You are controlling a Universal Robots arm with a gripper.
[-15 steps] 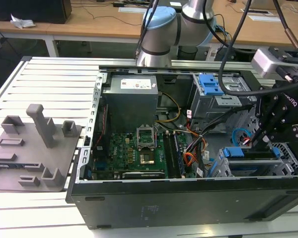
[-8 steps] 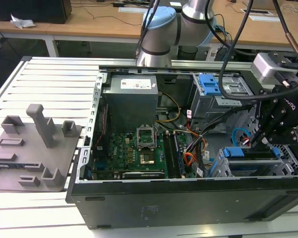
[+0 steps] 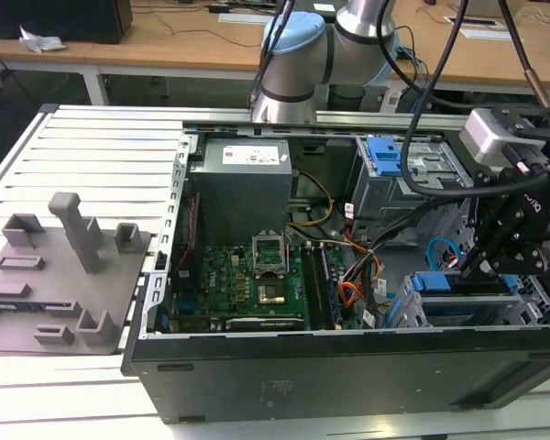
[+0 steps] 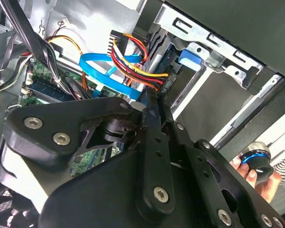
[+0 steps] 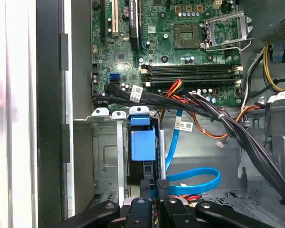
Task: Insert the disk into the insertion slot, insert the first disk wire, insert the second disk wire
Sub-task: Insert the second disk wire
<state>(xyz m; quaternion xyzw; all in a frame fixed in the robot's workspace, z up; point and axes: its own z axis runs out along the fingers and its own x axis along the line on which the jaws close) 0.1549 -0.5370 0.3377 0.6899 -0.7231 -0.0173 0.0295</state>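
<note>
The disk [image 5: 142,142], in its bright blue carrier, sits inside the insertion slot [image 5: 106,156], a grey metal cage at the case's corner on the exterior view's right; the carrier [image 3: 440,282] shows there too. My gripper [image 5: 155,183] hangs right over the disk's rear end, shut on the black plug [image 4: 164,81] of the first disk wire, a red, yellow and black bundle [image 4: 133,59]. The plug is at the disk's edge. The second disk wire [image 5: 199,183], a flat light-blue cable [image 4: 99,71], loops loose beside the cage; its plug end is hidden.
The open case holds a green motherboard [image 5: 180,42], black cable bundles [image 5: 228,123] and a taller grey cage with a blue latch [image 3: 385,160]. A grey fixture plate [image 3: 64,275] lies at the exterior view's left. A person's hand [image 4: 263,183] holds a blue-ringed knob outside the case.
</note>
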